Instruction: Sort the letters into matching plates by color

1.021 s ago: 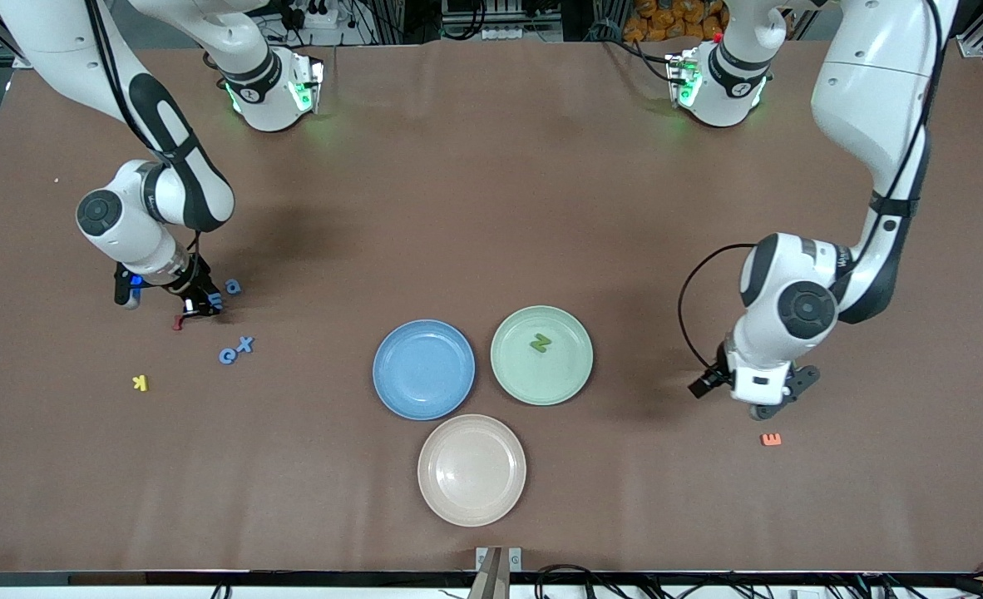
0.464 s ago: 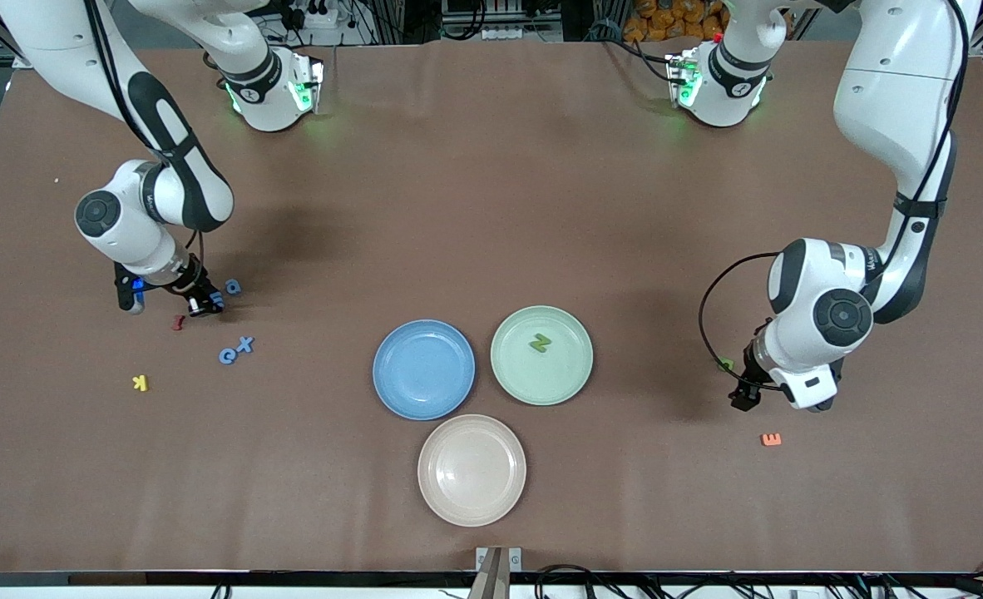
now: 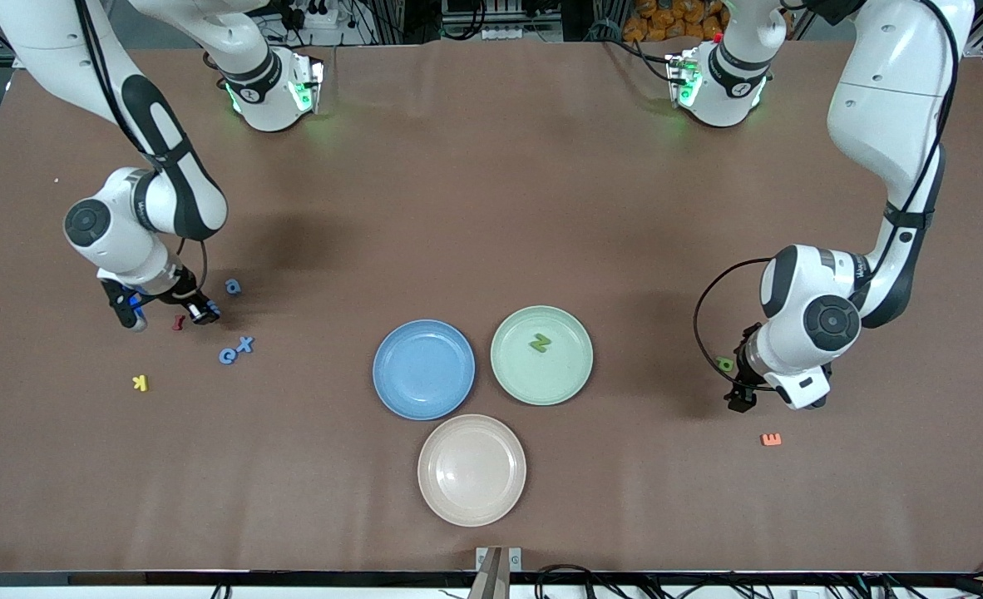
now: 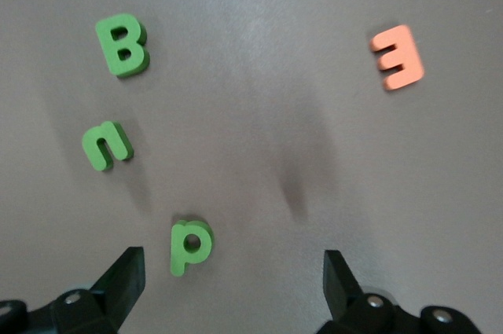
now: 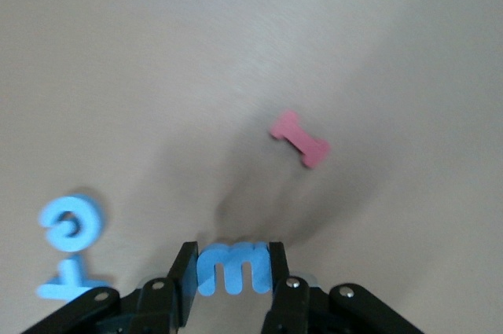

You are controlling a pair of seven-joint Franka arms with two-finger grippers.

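Presently, right pincer (image 5: 233, 271): closed on a blue letter (image 5: 233, 267), an E or M shape, pinched flat between the two fingers so it can be carried; it hangs over the right arm's end of the worktop (image 3: 491, 208), above a red letter (image 3: 178, 322). Compared with a second ago the pincer sits higher and the red letter shows clear beneath it, so the blue letter is judged lifted.

Left pincer (image 4: 232, 271): wide open and empty, over a cluster of green letters at the left arm's end, jaws straddling the green p (image 4: 189, 244); judged lined up for the next green pick. It has shifted from a second ago, uncovering the p in the front view.

Nearby items, right arm's end: blue letter a (image 3: 233, 287); blue letters e (image 3: 227, 356) and X (image 3: 246, 343), touching; yellow K (image 3: 140, 383), not to be sorted.

Nearby items, left arm's end: green n (image 4: 106, 145), green B (image 4: 122, 47), orange E (image 4: 397, 56).

Plates, mid-worktop, unchanged: blue plate (image 3: 392, 391), empty, judged the held letter's destination; green plate (image 3: 570, 383) beside it, holding a green N (image 3: 540, 342); beige plate (image 3: 471, 499) nearer the camera, empty.
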